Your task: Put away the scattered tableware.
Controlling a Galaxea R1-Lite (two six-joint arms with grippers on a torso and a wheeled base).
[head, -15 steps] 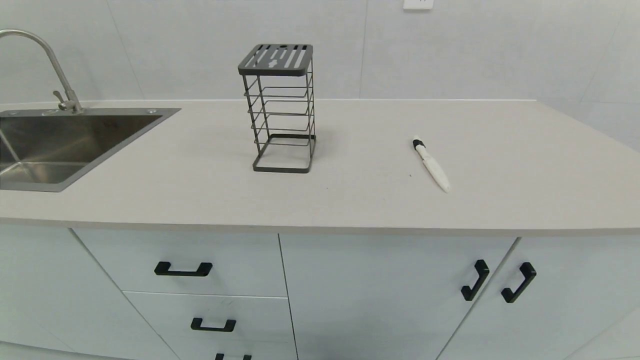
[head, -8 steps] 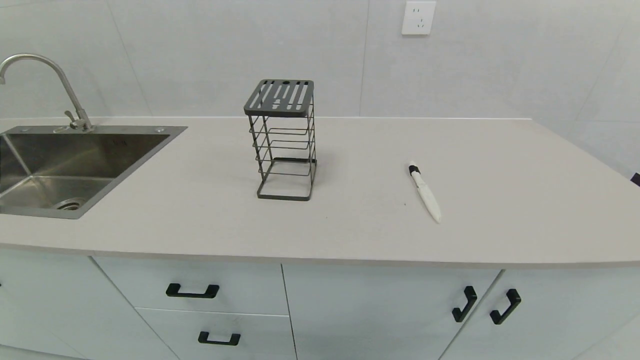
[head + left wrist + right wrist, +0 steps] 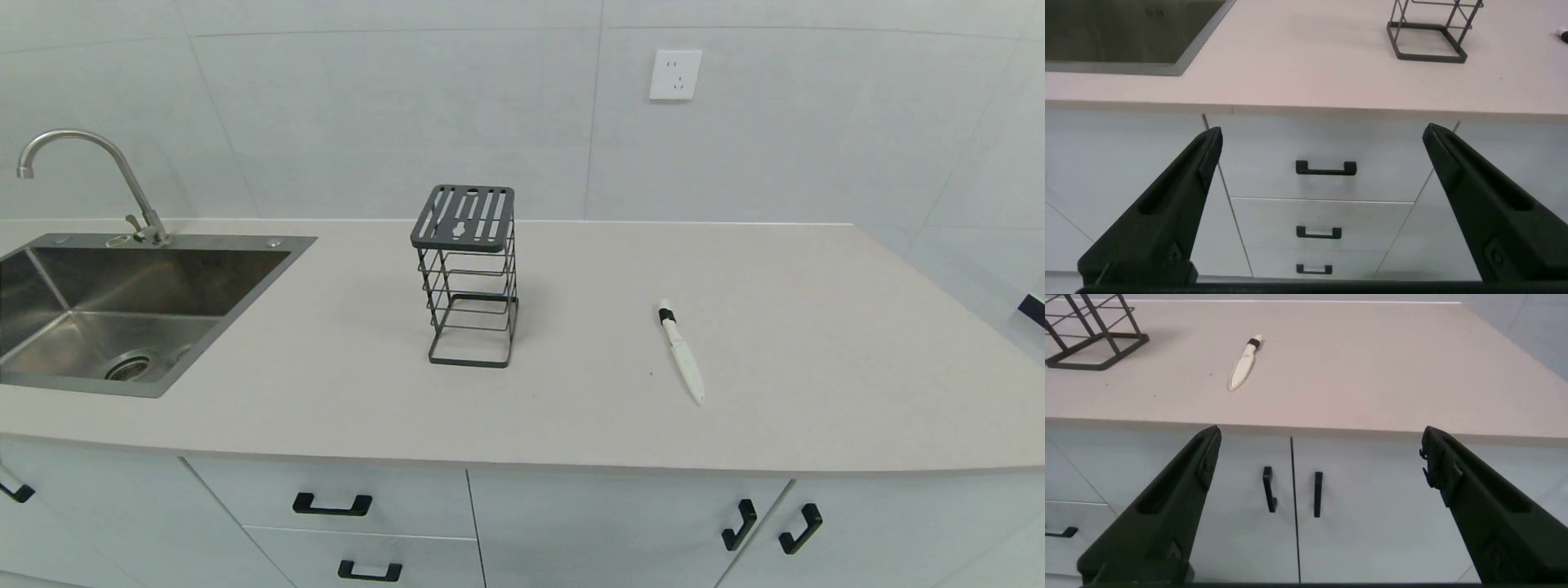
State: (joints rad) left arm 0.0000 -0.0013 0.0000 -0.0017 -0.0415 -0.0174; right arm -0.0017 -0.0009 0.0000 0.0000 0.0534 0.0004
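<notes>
Now, both my left gripper [image 3: 1323, 132] and right gripper [image 3: 1320, 434] hang wide open, holding nothing, low before the cabinet fronts [image 3: 1372, 506]. Up on the counter [image 3: 816, 367] the knife [image 3: 679, 351] lies flat, well apart from the rack [image 3: 469, 273] farther back to my left. Flat and slim, it could skid away as I pinch it, or jam at the rack's top if tilted.

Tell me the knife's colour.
Knife: white, black band near one end; best in right wrist view.
</notes>
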